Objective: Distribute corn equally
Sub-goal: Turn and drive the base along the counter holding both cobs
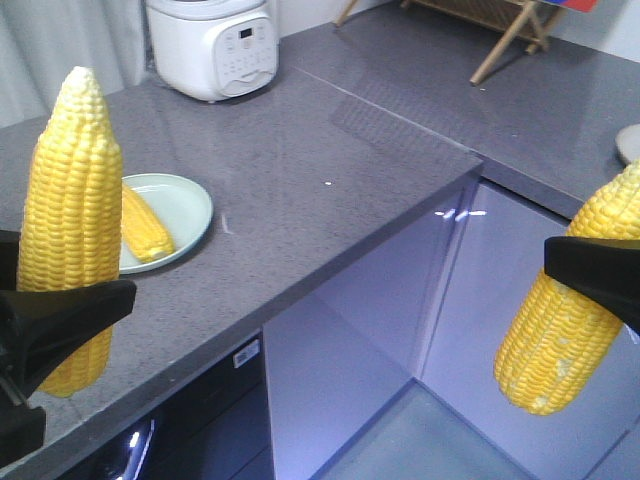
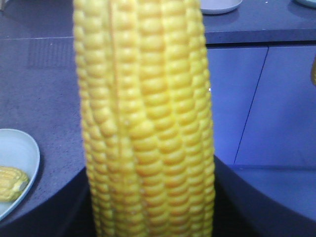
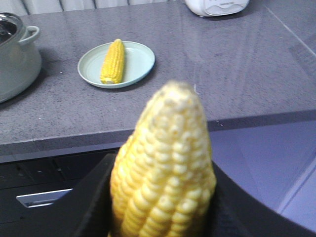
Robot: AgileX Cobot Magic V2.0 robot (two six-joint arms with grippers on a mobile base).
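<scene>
Grey speckled table [image 1: 330, 180], L-shaped. White rice cooker [image 1: 212, 45] stands at its far edge. Grey pot [image 3: 15, 54] sits near the pale green plate [image 1: 190, 205], which is close to the front edge with one corn cob [image 1: 145, 232] lying on it. Left end effector [image 1: 75, 310] pinches the left cob [image 1: 72, 200] upright above the front edge. Right end effector [image 1: 588, 270] pinches the right cob [image 1: 560, 330], tilted, out past the table's edge.

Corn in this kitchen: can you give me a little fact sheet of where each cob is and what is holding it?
left gripper: shut on upright cob
right gripper: shut on tilted cob
plate: on the counter, holds lying cob
cobs in view: three
also there: rice cooker, pot
</scene>
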